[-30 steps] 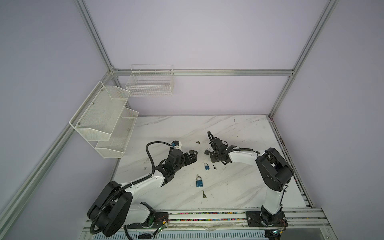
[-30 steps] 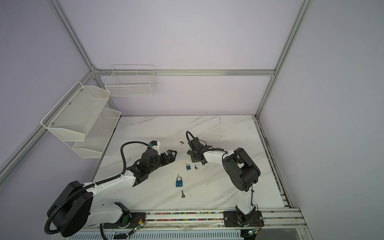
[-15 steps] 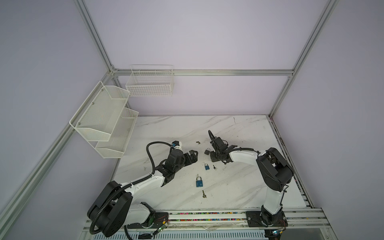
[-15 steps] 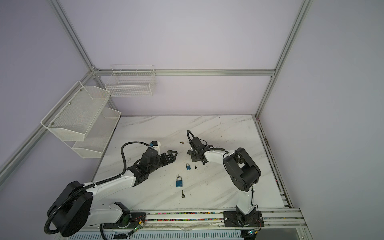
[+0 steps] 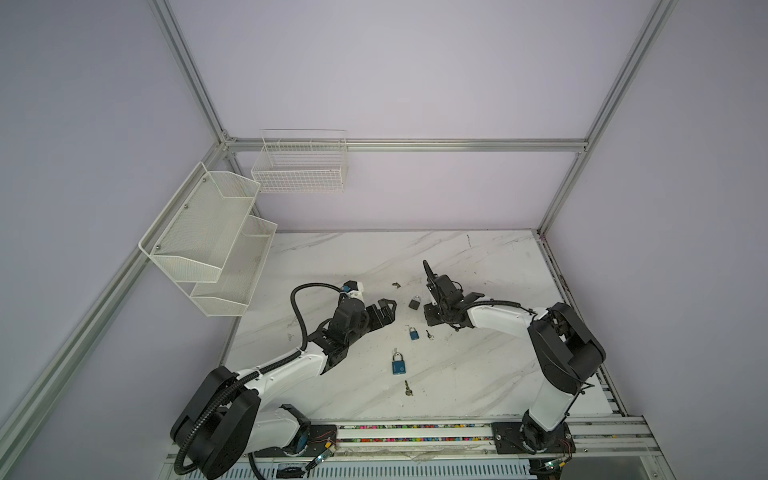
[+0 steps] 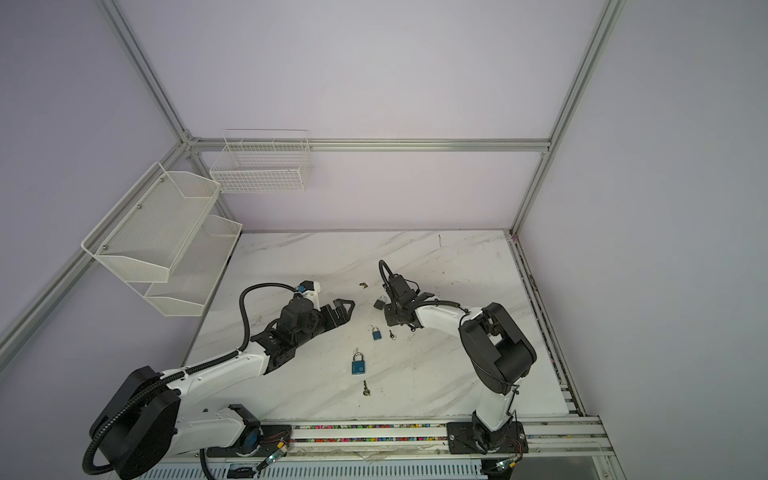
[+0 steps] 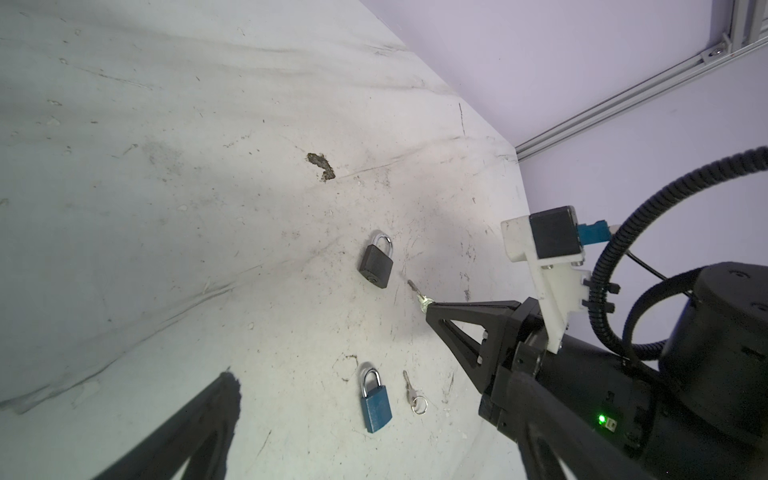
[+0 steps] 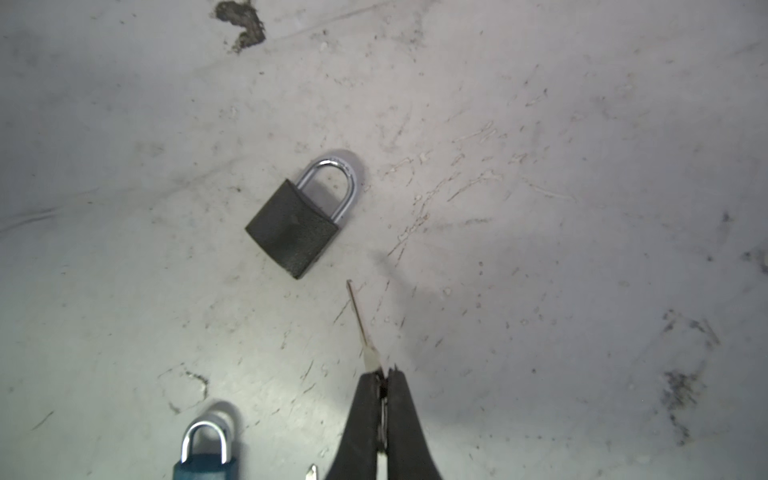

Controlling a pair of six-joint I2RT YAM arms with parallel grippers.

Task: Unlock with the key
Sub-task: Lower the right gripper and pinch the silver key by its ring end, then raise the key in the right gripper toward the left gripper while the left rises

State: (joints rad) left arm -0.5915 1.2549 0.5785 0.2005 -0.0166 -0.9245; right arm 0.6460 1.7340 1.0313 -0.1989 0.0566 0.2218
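The right pincer (image 8: 384,374) pinches the key (image 8: 358,316), its tip just beside the black padlock (image 8: 296,227). The left pincer (image 5: 388,311) gapes near it (holding nothing), so a push could shove the loose padlock away.

The key (image 8: 361,322) has its bow hidden inside the right gripper (image 8: 384,372). A blue lock (image 8: 203,469) is cut by the edge. The speck (image 5: 396,285) at eleven o'clock of the black lock (image 5: 414,302) is unreadable.

The right gripper (image 8: 384,376) pinches a thin key (image 8: 371,356) tight. Its tip is near the black padlock (image 8: 293,232), not touching. That padlock lies flat on the scratched table (image 8: 540,208). A blue padlock (image 8: 205,467) peeks in at the edge
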